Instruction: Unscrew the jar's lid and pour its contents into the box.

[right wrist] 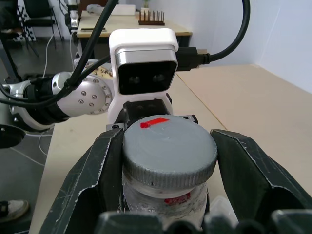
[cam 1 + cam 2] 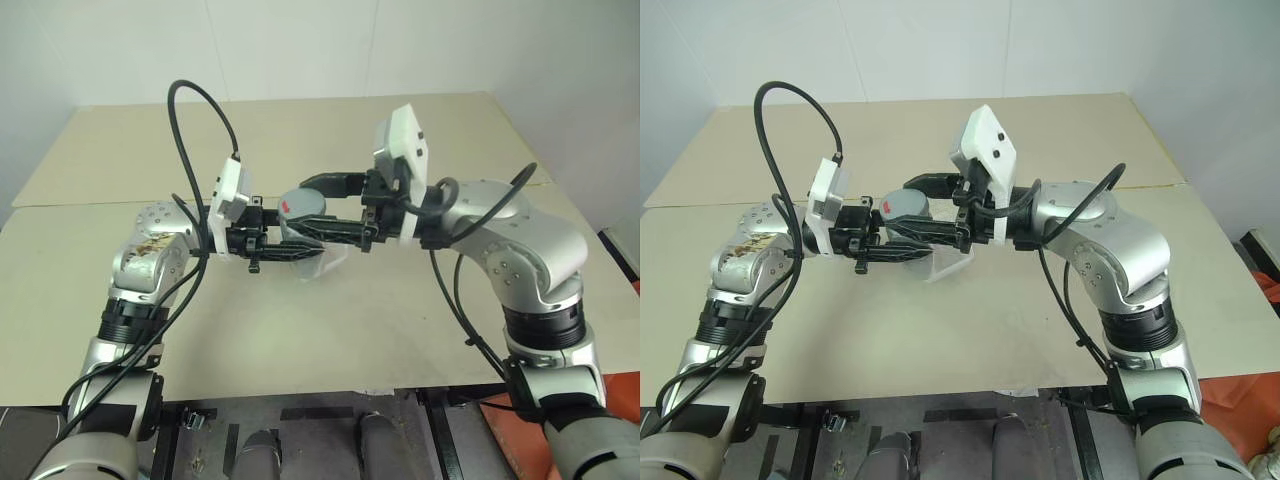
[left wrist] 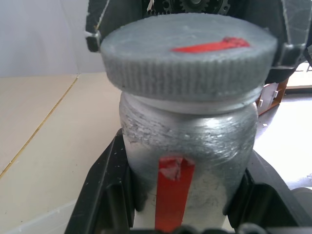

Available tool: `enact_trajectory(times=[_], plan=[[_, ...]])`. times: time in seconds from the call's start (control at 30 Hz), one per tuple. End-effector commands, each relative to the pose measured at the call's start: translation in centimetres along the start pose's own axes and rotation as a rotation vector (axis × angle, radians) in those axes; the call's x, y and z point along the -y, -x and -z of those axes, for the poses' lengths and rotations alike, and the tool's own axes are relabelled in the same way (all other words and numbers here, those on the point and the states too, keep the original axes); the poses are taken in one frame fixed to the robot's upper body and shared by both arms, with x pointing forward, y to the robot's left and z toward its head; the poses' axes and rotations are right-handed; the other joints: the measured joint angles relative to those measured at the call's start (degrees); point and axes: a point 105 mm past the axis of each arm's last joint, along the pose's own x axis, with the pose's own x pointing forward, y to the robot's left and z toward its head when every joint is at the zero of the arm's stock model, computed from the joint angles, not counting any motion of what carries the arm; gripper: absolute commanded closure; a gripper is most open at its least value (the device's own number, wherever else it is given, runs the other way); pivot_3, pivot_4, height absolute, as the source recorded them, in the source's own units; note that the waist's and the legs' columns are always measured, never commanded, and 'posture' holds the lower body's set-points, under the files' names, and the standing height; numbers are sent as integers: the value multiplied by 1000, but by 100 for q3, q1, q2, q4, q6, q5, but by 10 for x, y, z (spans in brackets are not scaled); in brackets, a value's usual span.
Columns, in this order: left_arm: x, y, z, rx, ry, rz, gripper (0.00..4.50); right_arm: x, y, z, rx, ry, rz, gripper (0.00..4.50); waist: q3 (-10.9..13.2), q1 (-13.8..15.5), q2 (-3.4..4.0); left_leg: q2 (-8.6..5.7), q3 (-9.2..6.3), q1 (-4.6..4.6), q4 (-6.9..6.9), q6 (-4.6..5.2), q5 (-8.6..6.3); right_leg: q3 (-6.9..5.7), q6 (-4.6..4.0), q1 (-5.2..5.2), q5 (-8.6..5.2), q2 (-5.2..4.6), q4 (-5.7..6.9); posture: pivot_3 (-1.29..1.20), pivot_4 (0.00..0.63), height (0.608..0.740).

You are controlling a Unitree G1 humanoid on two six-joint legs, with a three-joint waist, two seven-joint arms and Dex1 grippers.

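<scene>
Above the table I hold a silvery-grey jar (image 3: 195, 141) with a red strip down its side. My left gripper (image 2: 295, 246) is shut on the jar's body, its fingers pointing to the right. The round grey lid (image 1: 168, 148), marked with red on top, sits on the jar. My right gripper (image 2: 318, 208) comes in from the right and is shut on the lid's ribbed rim, one black finger (image 1: 92, 180) on each side. The clear-whitish box (image 2: 325, 264) lies on the table right under the jar. The contents are hidden inside the jar.
The beige table (image 2: 330, 330) has a seam (image 2: 90, 203) running across it behind my arms. Black cables (image 2: 195, 110) arc above my left wrist. White walls stand behind the table, and its front edge runs just below my elbows.
</scene>
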Motion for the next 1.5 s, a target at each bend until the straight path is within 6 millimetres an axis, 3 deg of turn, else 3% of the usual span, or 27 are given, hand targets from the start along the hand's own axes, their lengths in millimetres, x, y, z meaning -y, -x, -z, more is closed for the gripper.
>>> enact_trajectory(times=[0.03, 0.17, 0.23, 0.37, 0.47, 0.6, 0.77, 0.87, 0.97, 1.03, 1.13, 1.33, 1.4, 1.5], plan=[[-8, 8, -10, -8, -61, -50, 2572, 21, 16, -28, 78, 63, 124, 1753, 0, 3, 0, 0, 0, 0, 0, 0, 0, 0, 0, 0, 0, 0, 0, 0, 150, 740], [-21, 23, -16, -6, -73, -148, 2572, 44, 42, -27, 64, 82, 276, 1753, 0, 7, 0, 0, 0, -1, 0, 0, 0, 0, 0, -1, 0, 0, -1, 0, 150, 740], [-29, 33, -18, -15, -90, -210, 2572, 53, 58, -16, 34, 76, 357, 1753, 0, 12, 0, 0, 0, -2, -1, 0, 0, 0, 0, -1, 0, 0, -3, 0, 150, 740], [-49, 52, -24, -32, -135, -386, 2572, 66, 90, 41, -96, 2, 534, 1753, -1, 57, -1, -1, 2, -1, 0, 1, 0, -1, 0, 4, 0, -1, -5, 0, 150, 740], [-65, 59, -22, -61, -158, -514, 2572, 70, 103, 93, -231, -63, 650, 1753, 0, 68, -1, -2, 2, 0, 0, 1, 0, 0, 0, 2, 0, -1, -1, 0, 150, 740], [-78, 61, -17, -92, -186, -634, 2572, 70, 114, 142, -344, -121, 741, 1753, 0, 29, -1, -2, 5, 1, 0, 0, 0, 3, 0, -2, 0, -1, 0, 0, 150, 740], [-90, 59, -8, -127, -215, -761, 2572, 61, 119, 175, -423, -175, 772, 173, 0, 27, -1, -2, 4, 0, 0, -2, 1, 2, 0, 0, 0, -1, -1, 0, 150, 740], [-92, 53, -1, -164, -269, -801, 2572, 55, 121, 170, -437, -160, 744, 80, 0, 29, -1, -2, 4, -1, 0, -2, 1, 3, 0, 0, 0, -1, -3, 0, 150, 740], [-95, 47, 2, -251, -418, -825, 2572, 50, 121, 146, -414, -144, 674, 80, 0, 50, -1, -2, 3, 1, 0, -2, 1, 2, 1, 1, 0, -1, -18, 0, 150, 740], [-93, 41, -2, -326, -624, -793, 2572, 42, 119, 122, -377, -162, 594, 80, 0, 57, -1, -3, 3, -1, -1, -2, 1, 2, 1, 2, 1, -1, -43, 0, 150, 740], [-96, 31, -1, -508, -1084, -697, 2572, 29, 112, 91, -390, -207, 455, 80, 0, 62, -1, -3, 4, 1, -1, -2, 1, 3, 1, 3, 2, -1, -46, 0, 150, 740], [-110, 10, 7, -694, -1828, -428, 2572, 19, 99, 55, -375, -191, 310, 80, 1, 257, -3, -10, 3, -7, 1, 0, 0, 1, 9, 10, 9, -5, -60, 0, 150, 740], [-113, 3, 12, -701, -1958, -332, 2572, 17, 96, 47, -362, -171, 277, 80, 1, 313, -3, -15, 4, -21, 4, 0, 0, 1, 18, 4, 14, -8, -64, 0, 150, 740], [-114, -26, 19, -681, -2123, -152, 2572, 17, 90, 39, -335, -147, 241, 80, 1, 397, -4, -17, 4, -40, 4, 0, 0, -3, 22, -4, 17, -11, -54, 0, 150, 740]])
